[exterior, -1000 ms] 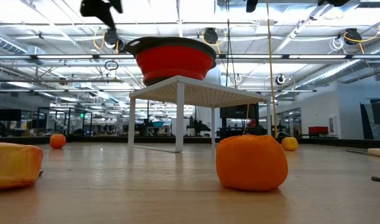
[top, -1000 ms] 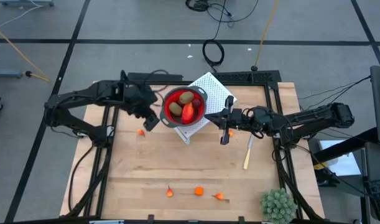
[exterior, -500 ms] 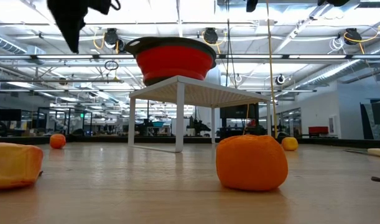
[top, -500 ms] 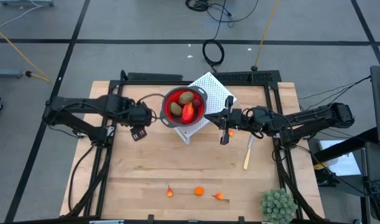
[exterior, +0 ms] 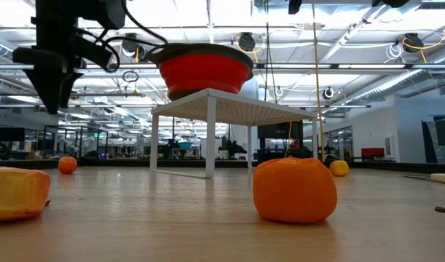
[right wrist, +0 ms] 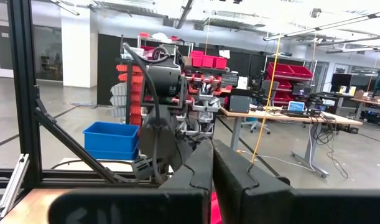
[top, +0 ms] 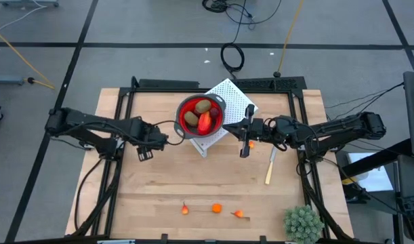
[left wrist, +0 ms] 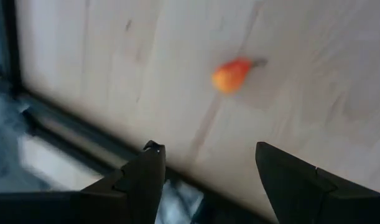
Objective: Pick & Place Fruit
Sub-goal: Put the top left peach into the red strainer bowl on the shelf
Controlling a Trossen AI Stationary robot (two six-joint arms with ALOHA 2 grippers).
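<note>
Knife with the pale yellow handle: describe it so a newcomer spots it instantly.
On the wooden table, look just right of the white rack holding the red bowl. The knife with the pale yellow handle lies flat there, the only long, thin, pale thing among small orange pieces.

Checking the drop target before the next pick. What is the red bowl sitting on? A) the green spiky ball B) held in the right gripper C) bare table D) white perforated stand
D: the high view shows the red bowl on the white perforated stand, and the low view shows it raised on the stand's legs above the table.
</note>
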